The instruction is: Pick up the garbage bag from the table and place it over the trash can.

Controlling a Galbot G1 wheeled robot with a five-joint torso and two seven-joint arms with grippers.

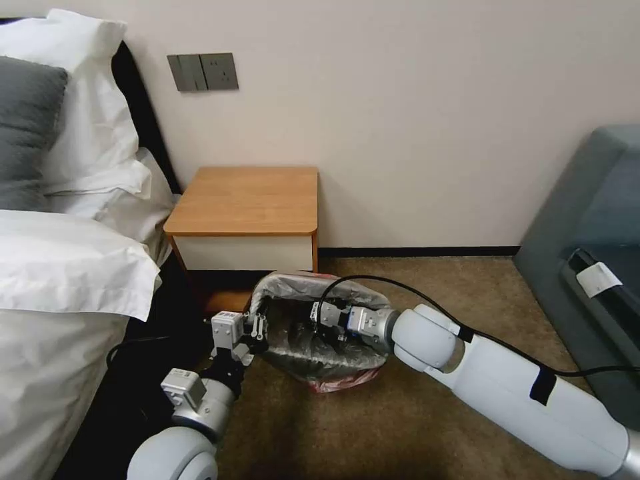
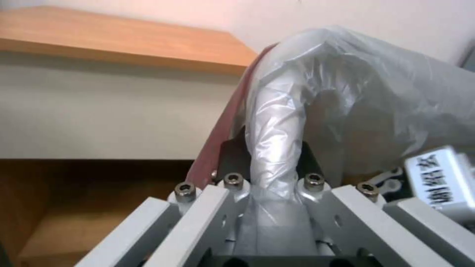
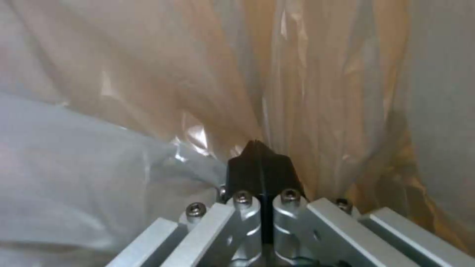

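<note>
The trash can (image 1: 320, 363) is held tilted above the carpet in front of the table (image 1: 247, 200). The grey garbage bag (image 1: 293, 285) is draped over its rim, and the bag's pinkish-red edge hangs low on the near side. My left gripper (image 1: 260, 327) is at the can's left rim; in the left wrist view this gripper (image 2: 269, 155) is shut on the bag-covered rim. My right gripper (image 1: 308, 313) reaches inside the can, and the right wrist view shows it (image 3: 259, 155) with fingers pressed together against the crinkled bag (image 3: 148, 155), a warm tint showing through the plastic.
A bed with white pillows (image 1: 67, 253) lies close on the left. A grey armchair (image 1: 593, 253) stands at the right. The wall runs behind the table. Open brown carpet (image 1: 320, 433) lies in front of the can.
</note>
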